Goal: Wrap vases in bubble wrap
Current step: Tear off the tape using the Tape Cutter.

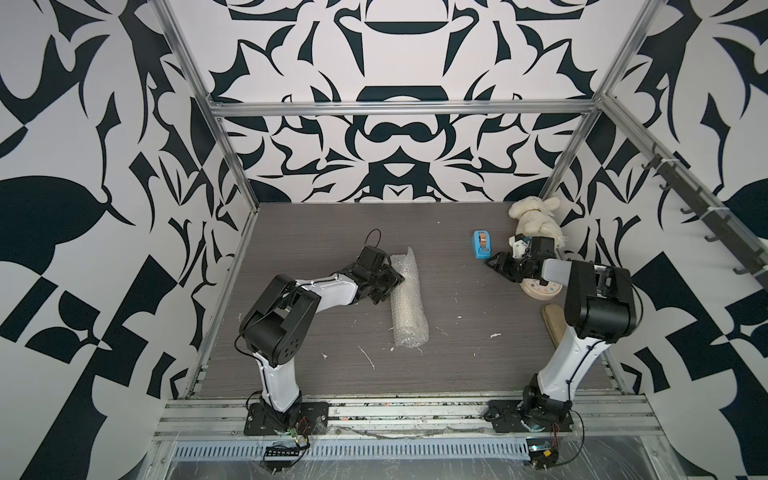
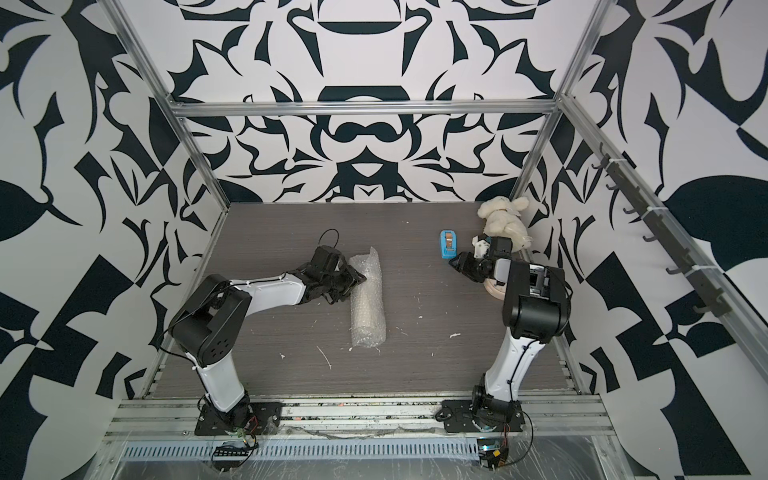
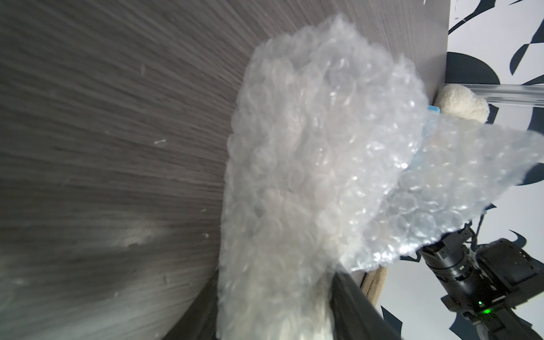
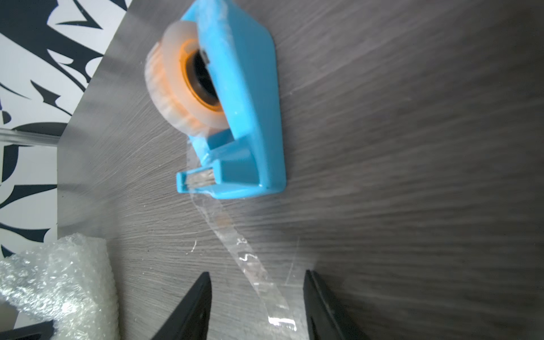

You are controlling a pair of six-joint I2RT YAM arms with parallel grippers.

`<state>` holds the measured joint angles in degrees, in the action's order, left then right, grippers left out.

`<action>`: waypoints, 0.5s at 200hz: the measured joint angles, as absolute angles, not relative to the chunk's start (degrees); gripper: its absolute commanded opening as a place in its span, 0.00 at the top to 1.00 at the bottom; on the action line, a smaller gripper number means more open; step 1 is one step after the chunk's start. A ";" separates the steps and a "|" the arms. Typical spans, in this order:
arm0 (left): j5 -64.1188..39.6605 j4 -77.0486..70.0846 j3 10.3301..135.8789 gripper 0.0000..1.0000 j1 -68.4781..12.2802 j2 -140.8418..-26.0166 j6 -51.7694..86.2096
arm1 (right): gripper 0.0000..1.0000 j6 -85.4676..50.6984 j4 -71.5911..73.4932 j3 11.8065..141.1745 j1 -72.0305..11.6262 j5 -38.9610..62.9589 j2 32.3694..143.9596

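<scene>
Most of the wrapping looks done: the bubble wrap (image 1: 407, 299) is rolled into a long bundle lying flat near the middle of the table (image 1: 457, 353). The vase (image 3: 290, 132) sits inside it, showing only as a cream tint through the plastic. My left claw (image 1: 392, 286) straddles the far part of that bundle, and in the left wrist view the roll runs between my dark fingers, so I judge that I am clasping it and pinning it down. One loose flap (image 3: 441, 182) of the wrap stands free of the roll, so the seam is not fastened yet. My right claw (image 4: 257, 279) is well apart from the bundle, over by the blue tape dispenser (image 4: 247, 97). Its jaws are spread, with a clear strip of tape (image 4: 250, 262) trailing from the cutter and lying between them, but I have no grip on it. What remains, as I judge it, is to pinch that strip, tear it off, carry it across and press it over the flap. I cannot tell whether the ends of the roll are closed.
</scene>
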<state>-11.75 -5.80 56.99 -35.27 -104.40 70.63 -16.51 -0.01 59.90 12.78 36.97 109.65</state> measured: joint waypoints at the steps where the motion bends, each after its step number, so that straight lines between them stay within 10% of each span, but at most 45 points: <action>1: -11.75 -5.80 56.99 0.48 -35.27 -104.40 70.63 | 0.46 -16.47 -0.05 59.99 12.78 37.08 109.69; 100: -11.77 -5.80 56.99 0.48 -35.27 -104.42 70.59 | 0.50 -13.32 -3.31 65.89 13.04 45.01 115.28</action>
<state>-11.77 -5.80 56.99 -35.27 -104.42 70.59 -13.32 -3.31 65.89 13.04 45.01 115.28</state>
